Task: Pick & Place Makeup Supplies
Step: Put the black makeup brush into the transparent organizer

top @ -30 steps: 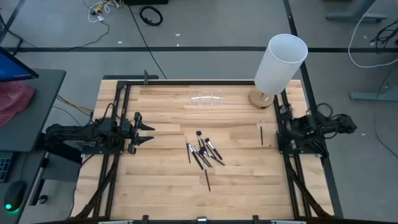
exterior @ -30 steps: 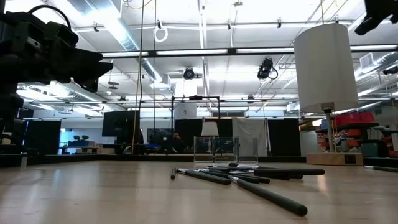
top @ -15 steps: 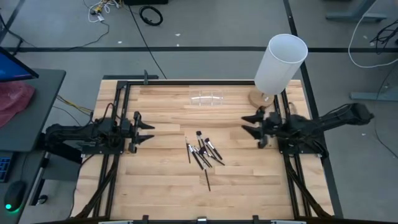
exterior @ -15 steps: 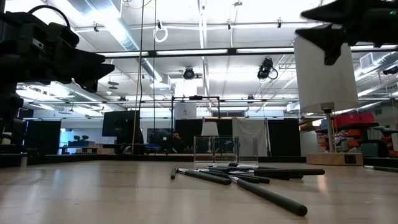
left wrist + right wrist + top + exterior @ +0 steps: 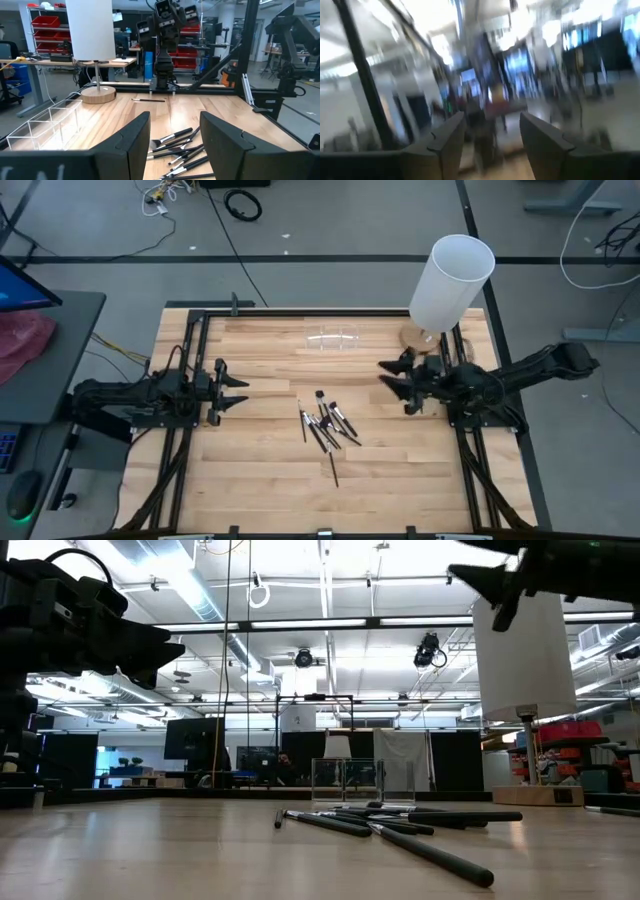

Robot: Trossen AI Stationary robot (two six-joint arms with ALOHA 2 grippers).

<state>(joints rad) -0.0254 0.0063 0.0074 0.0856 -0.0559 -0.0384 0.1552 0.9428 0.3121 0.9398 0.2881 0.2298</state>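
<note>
Two black jointed arms, matte dark housings, thin black cables looping along the links. Left gripper [image 5: 238, 392] and right gripper [image 5: 388, 376] each had two pointed black fingers [image 5: 131, 142].

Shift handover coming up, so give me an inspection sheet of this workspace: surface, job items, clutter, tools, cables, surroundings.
Surface: wooden table, flat, inside a dark frame.
Job's things: makeup brushes lie in a loose pile at mid-table; none in the clear holder.
Clutter: tall white cylinder on a round wooden base at the far right corner.
Grippers: left tool open, empty, at the left edge; right tool open, empty, raised right of the pile.
Cables: on the floor beyond the table; a black coil among them.
Surroundings: desk with a pink bag on the left; shelves with red bins behind.
</note>
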